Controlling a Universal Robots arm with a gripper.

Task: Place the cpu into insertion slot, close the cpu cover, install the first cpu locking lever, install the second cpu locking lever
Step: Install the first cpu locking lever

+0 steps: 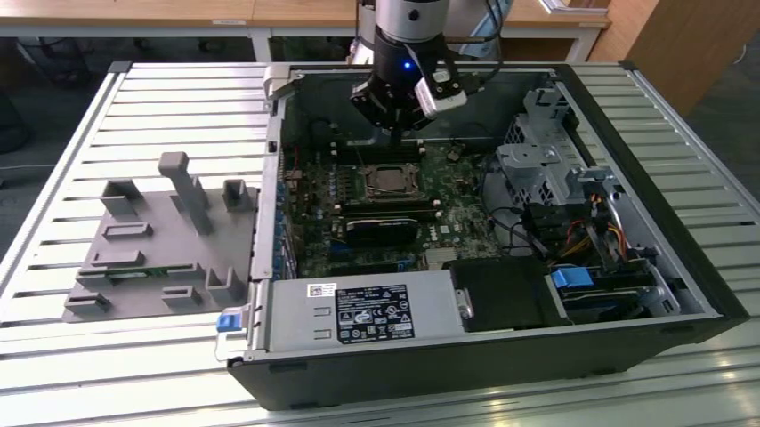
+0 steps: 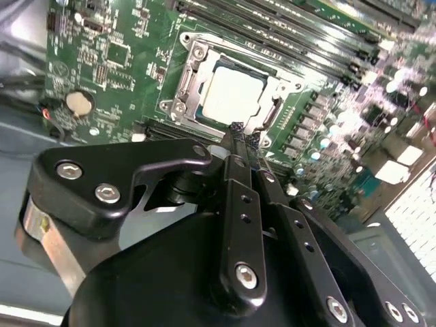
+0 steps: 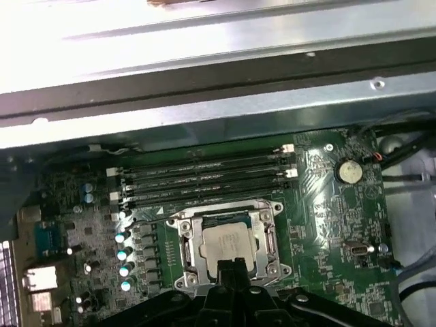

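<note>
On the slatted table, at 9 o'clock from the open computer case in the exterior view, a grey plastic fixture stands with its posts upright.

Inside the case lies the green motherboard. The insertion slot sits near the board's middle, and the cpu lies flat in it, silvery top up. In both wrist views the cpu cover frames the chip, its cut-out centre showing the metal top. I cannot tell how the locking levers stand.

My gripper hangs at 12 o'clock from the slot, over the memory slots and close to the chip without touching it. My fingers are pressed together with nothing between them.

At 6 o'clock from the slot, a long black card lies across the board. Further toward 6 o'clock is the labelled power supply. A round coin battery sits on the board, apart from the slot.

At 3 o'clock from the slot, the grey drive cage stands with a bundle of cables beside it.
</note>
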